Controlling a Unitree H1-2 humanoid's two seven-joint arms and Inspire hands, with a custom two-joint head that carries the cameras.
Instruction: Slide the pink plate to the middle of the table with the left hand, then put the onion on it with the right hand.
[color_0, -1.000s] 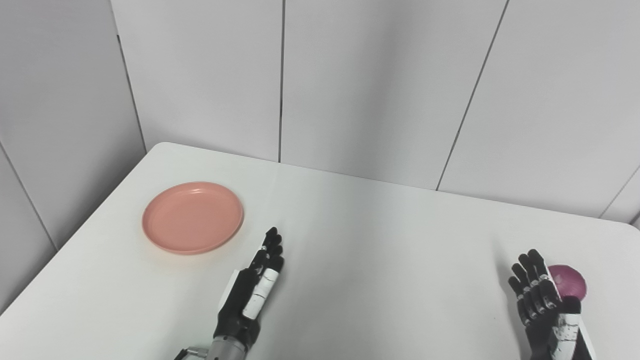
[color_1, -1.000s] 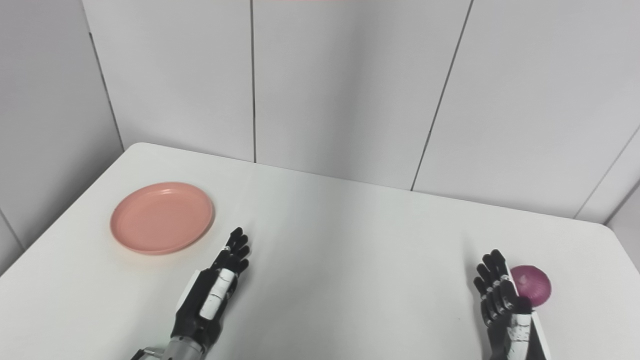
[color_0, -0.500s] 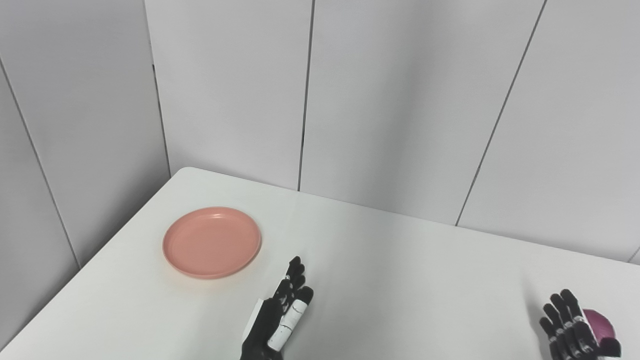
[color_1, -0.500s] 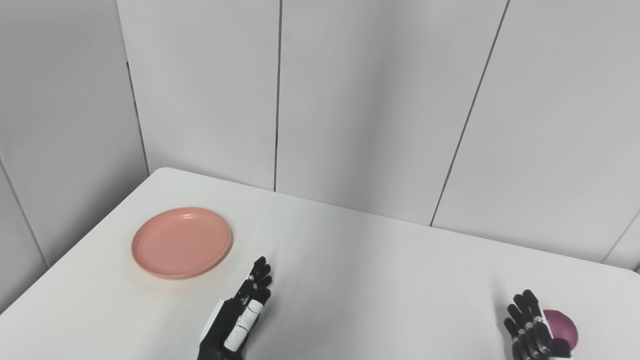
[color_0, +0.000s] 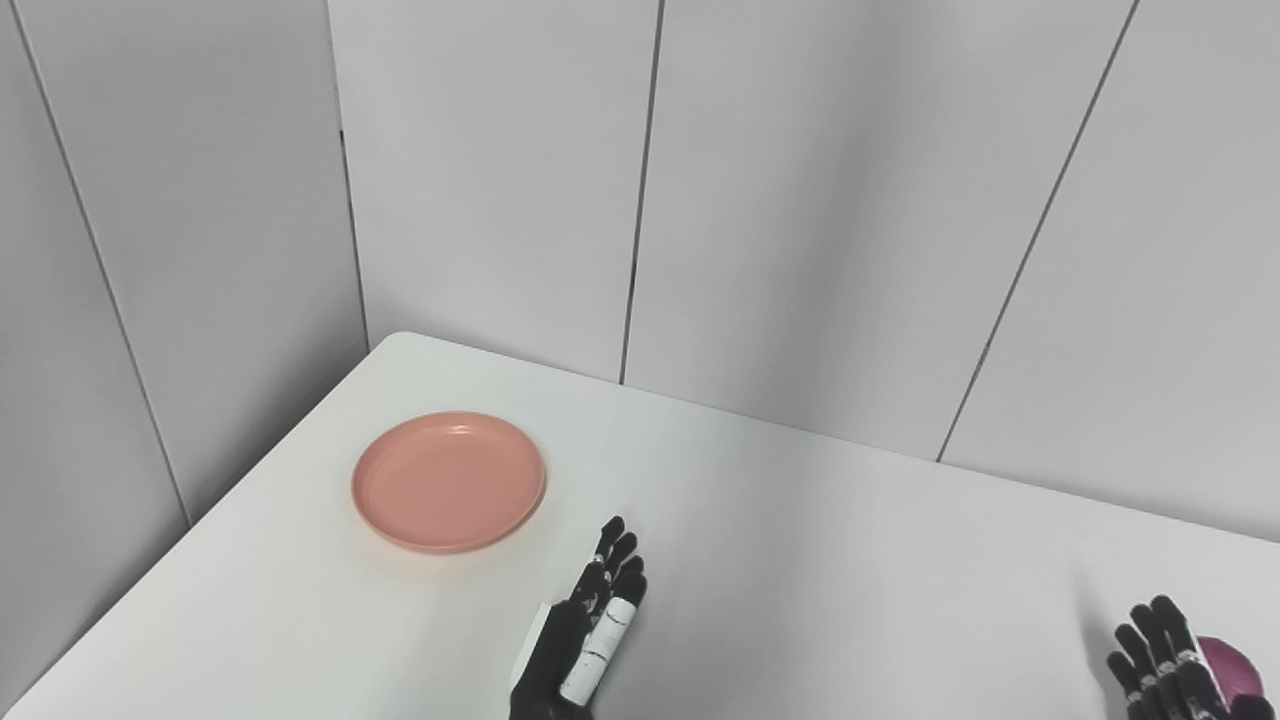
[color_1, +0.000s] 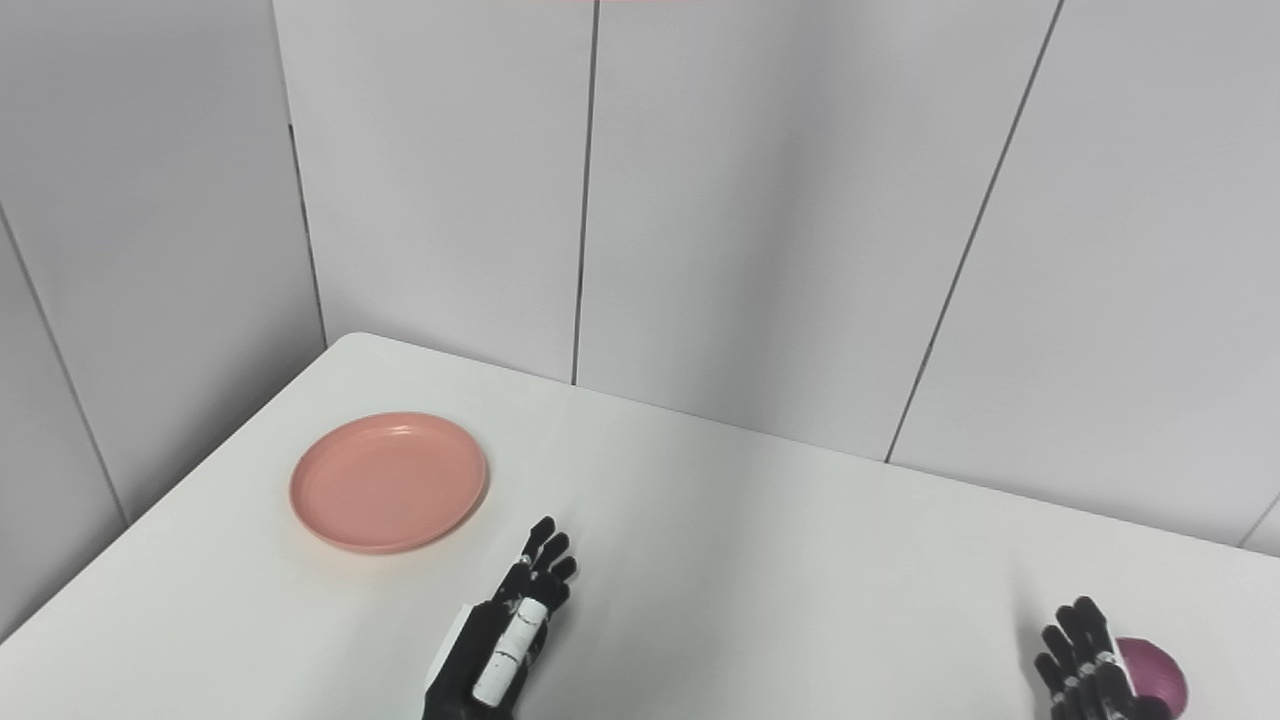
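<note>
A pink plate (color_0: 449, 482) lies on the white table (color_0: 800, 560), toward its far left. My left hand (color_0: 588, 625) rests open near the front edge, fingers straight and pointing away, a short way right of and nearer than the plate, not touching it. A purple onion (color_1: 1155, 672) sits at the front right, partly cut off by the picture's bottom edge. My right hand (color_1: 1086, 670) is beside the onion on its left, fingers spread and open; only its upper part shows.
Grey wall panels (color_0: 800, 200) stand behind the table and along its left side. The table's rounded far-left corner (color_0: 400, 340) is close behind the plate.
The whole picture has shifted: the camera has turned up and to the left, so everything sits lower and further right. The hands and objects have not visibly moved on the table.
</note>
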